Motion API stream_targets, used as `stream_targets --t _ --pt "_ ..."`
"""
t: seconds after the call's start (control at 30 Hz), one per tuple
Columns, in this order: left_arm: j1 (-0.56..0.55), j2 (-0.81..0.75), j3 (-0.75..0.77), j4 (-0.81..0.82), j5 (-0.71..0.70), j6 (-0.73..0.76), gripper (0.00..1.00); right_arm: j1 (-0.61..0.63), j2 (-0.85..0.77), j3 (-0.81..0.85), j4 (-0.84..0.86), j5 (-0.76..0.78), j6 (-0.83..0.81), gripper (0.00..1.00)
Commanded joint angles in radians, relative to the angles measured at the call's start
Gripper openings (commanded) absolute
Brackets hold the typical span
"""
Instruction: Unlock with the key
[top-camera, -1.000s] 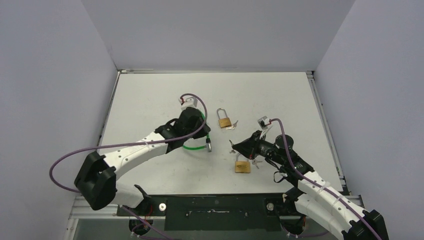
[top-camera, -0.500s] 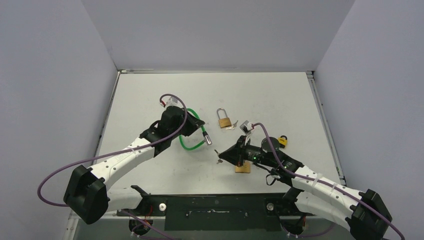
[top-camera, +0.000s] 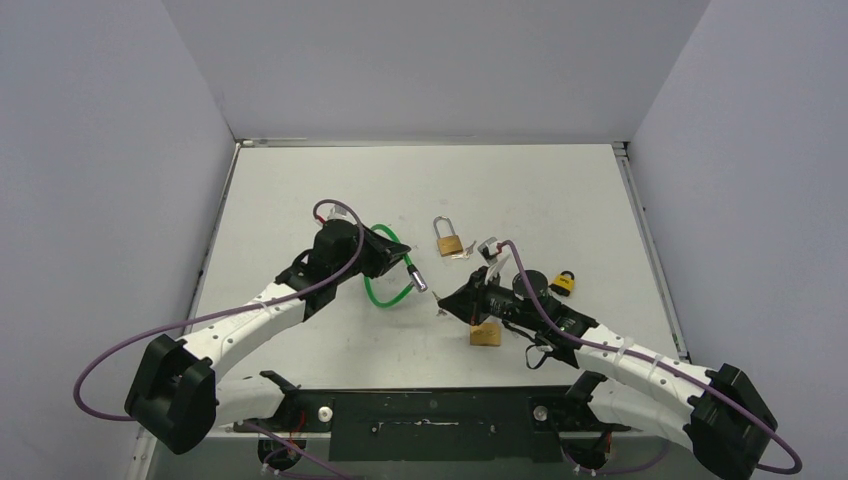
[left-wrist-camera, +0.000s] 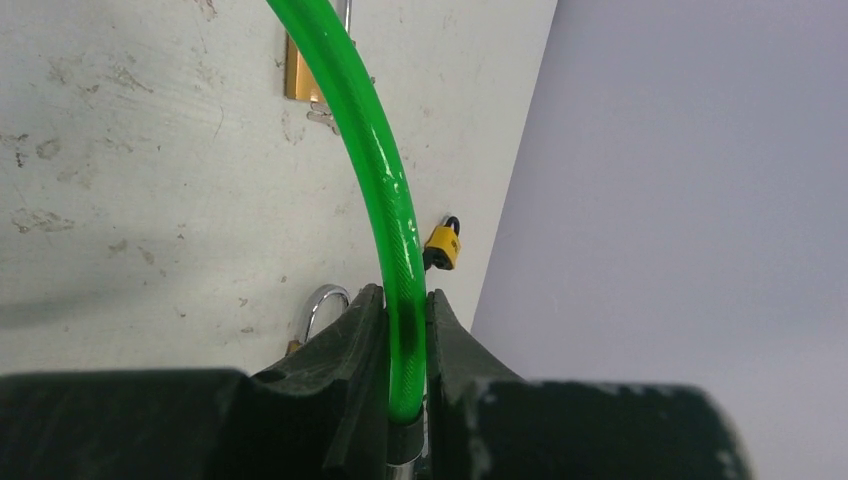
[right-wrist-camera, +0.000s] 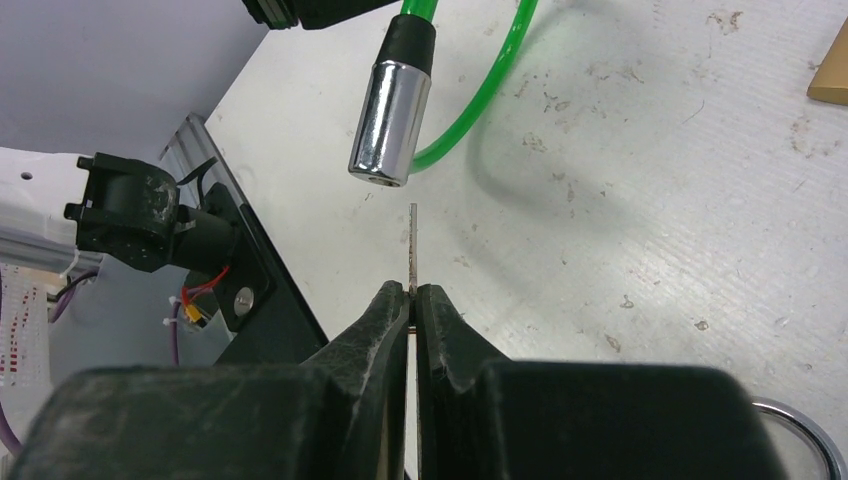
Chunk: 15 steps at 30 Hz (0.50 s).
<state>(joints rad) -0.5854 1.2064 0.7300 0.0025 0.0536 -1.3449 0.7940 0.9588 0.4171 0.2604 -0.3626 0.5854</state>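
HIDDEN: showing only the thin edge of the key (right-wrist-camera: 412, 240), burying its head in the clenched right gripper (right-wrist-camera: 413, 292) | GRIP: squeezing the green cable lock (left-wrist-camera: 385, 190) in the left gripper (left-wrist-camera: 405, 300), holding its silver end (right-wrist-camera: 390, 120) at 11 o'clock of the key tip, just apart | CHANGE: sitting closer than a second ago, uncovering a yellow padlock (top-camera: 565, 283)

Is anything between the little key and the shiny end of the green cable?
No. In the right wrist view, only bare table shows between the key and the silver end.
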Motion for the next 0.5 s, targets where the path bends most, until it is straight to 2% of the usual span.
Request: stream_targets --t 0.0,0.47 --pt "0.006 -0.026 -0.013 0.105 0.048 -0.051 0.00 0.010 0.010 0.043 0.070 -0.001 -0.005 0.00" --pt "0.009 -0.020 -0.039 0.145 0.067 -0.064 0.00 0.018 0.038 0.035 0.129 -0.022 0.023 0.00"
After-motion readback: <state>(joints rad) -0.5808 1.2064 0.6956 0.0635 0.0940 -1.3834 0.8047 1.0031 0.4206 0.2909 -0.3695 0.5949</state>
